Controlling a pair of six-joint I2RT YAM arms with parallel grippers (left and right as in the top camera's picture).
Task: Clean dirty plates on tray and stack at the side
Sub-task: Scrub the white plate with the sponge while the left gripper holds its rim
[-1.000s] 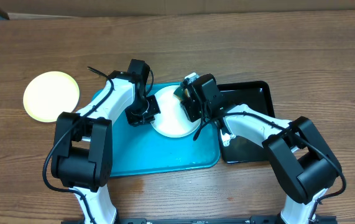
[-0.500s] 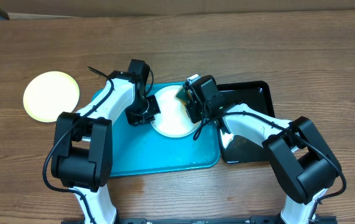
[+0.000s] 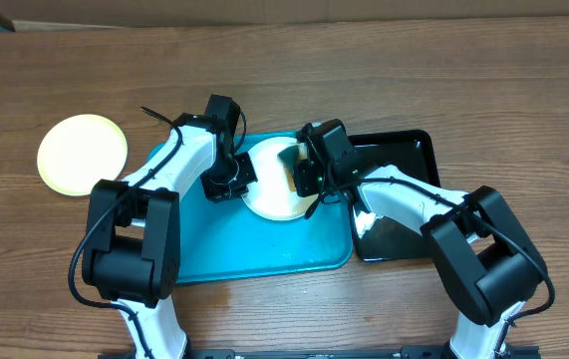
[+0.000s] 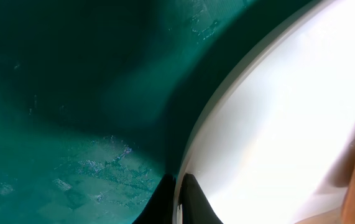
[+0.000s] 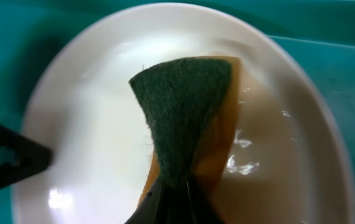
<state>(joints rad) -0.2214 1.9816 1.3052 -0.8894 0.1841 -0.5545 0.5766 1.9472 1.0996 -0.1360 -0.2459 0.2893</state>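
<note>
One round white shallow plate (image 3: 269, 197) lay mid-frame on the turquoise rectangular plastic tray (image 3: 264, 251); left tool (image 3: 234, 181) pinched its left rim, right tool (image 3: 298, 174) pinched a green scouring sponge (image 5: 186, 118) over its right half.

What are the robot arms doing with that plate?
They are washing it. The left pincer pinches the rim of the white plate, which sits on the blue tray. The right pincer holds a green sponge down on it. A yellow-green plate lies apart on the table, off to the side.
</note>
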